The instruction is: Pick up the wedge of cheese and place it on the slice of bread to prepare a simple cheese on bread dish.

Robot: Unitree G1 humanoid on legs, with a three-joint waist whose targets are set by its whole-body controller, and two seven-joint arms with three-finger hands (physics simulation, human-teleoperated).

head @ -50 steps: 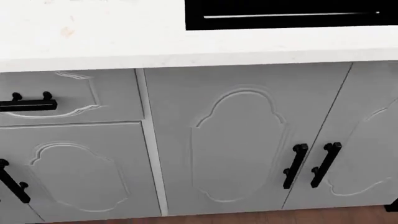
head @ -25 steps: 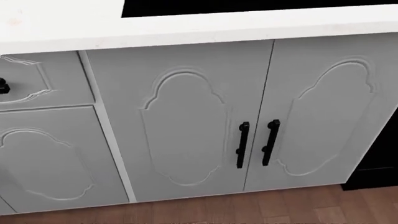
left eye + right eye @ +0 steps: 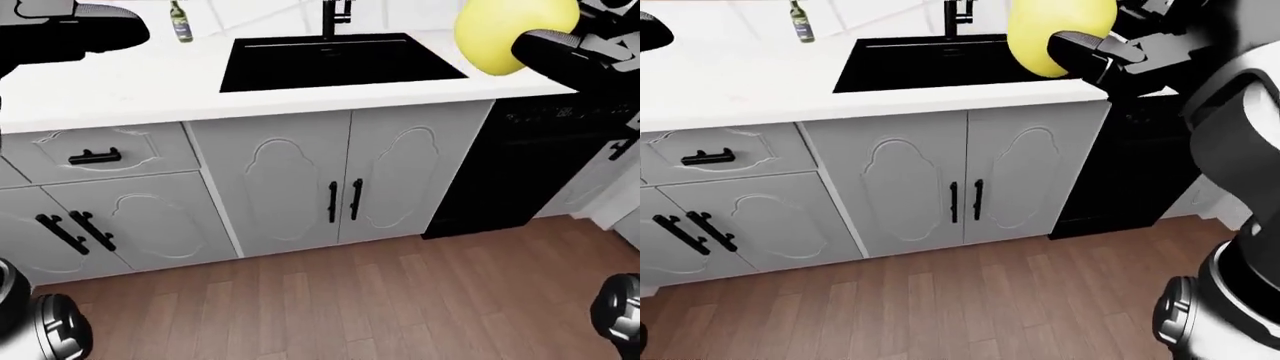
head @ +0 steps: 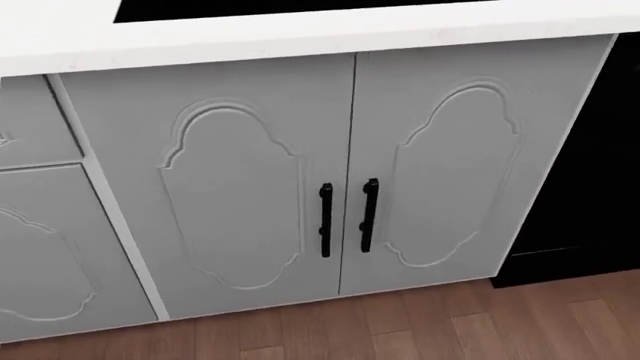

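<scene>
The right hand [image 3: 1095, 52] is raised at the upper right of the right-eye view, its dark fingers [image 3: 1080, 43] closed round the yellow wedge of cheese [image 3: 1055, 30], which hangs in the air over the right end of the white counter [image 3: 130, 86]. The slice of bread does not show in any view.

Past the cheese, a black sink [image 3: 335, 60] is set into the counter, with a dark tap [image 3: 335, 15] at its far edge. Just left of the sink on the counter stands a small green bottle [image 3: 180, 22], close to the sink's back left corner. At the top left of the left-eye view a black shape that seems to be the left arm [image 3: 75, 34] reaches in; the left hand itself is cut off by the frame, so I cannot tell how its fingers stand.

Below the counter run grey cabinets: a pair of doors [image 4: 330, 180] under the sink with two upright black handles [image 4: 347, 217] side by side, and a drawer [image 3: 95, 154] with a level black handle further left. To the right of the doors stands a black dishwasher front [image 3: 530, 165]. The near ground is brown wooden floor [image 3: 350, 300].
</scene>
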